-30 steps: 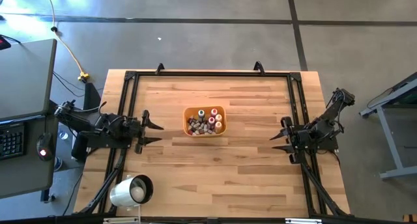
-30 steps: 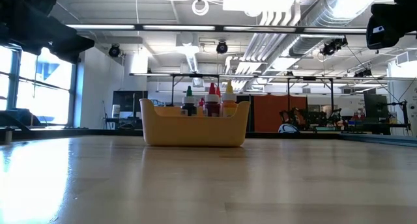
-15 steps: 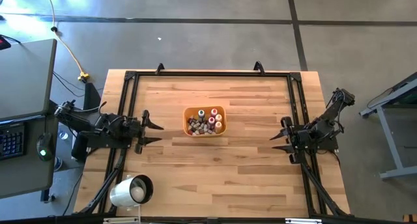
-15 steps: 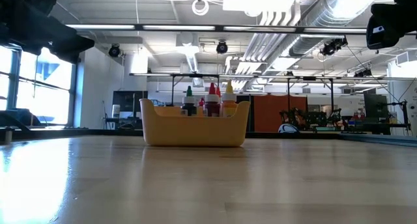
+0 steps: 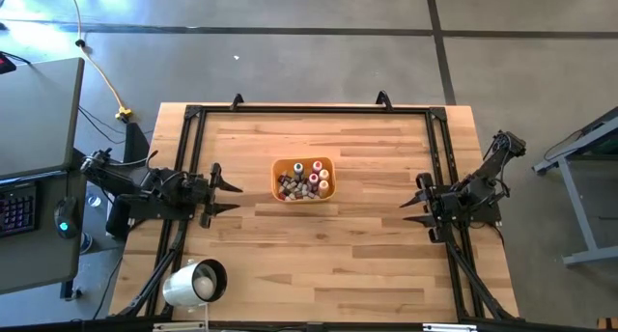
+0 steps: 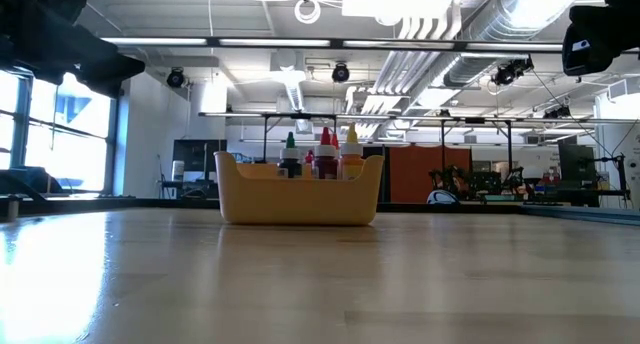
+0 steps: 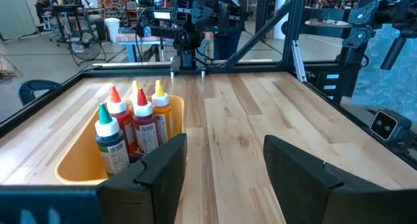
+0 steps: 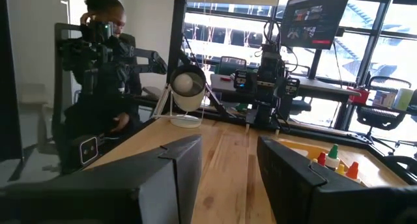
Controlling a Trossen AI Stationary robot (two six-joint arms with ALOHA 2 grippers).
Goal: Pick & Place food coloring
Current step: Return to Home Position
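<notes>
In the high view, the yellow bin (image 5: 274, 182) sits near the middle of the wooden table (image 5: 338, 264), and the food coloring bottles (image 5: 301, 180) are packed inside it, pale caps up. The left gripper (image 5: 230, 198) rests at the table's left side, well apart from the bin, its jaws spread and empty. The right gripper (image 5: 410, 207) sits at the right side, also well apart from the bin, with its jaws released and nothing between them. A white lamp (image 5: 196, 283) stands at the table's near left corner. In the low view, the yellow bin (image 6: 298, 199) stands alone on the tabletop, and the tips of several food coloring bottles (image 6: 325, 152) poke above its rim: one green-capped, two red, one yellow. Dark parts of the arms hang in the upper corners, clear of the table. In the left wrist view, the left gripper (image 7: 221, 175) shows both dark fingers (image 7: 159, 172) held wide apart over bare wood. The yellow bin (image 7: 81, 160) lies just ahead and off to one side, holding upright food coloring bottles (image 7: 133, 123) in green, red and yellow. The right arm faces it from the far edge. In the right wrist view, the right gripper (image 8: 228, 178) is likewise spread and holds nothing. The yellow bin (image 8: 301, 152) and a few food coloring bottles (image 8: 333, 157) show at one side. At the table's far edge is the lamp, and beyond the table are a seated person (image 8: 104, 74) and a monitor (image 8: 316, 19).
</notes>
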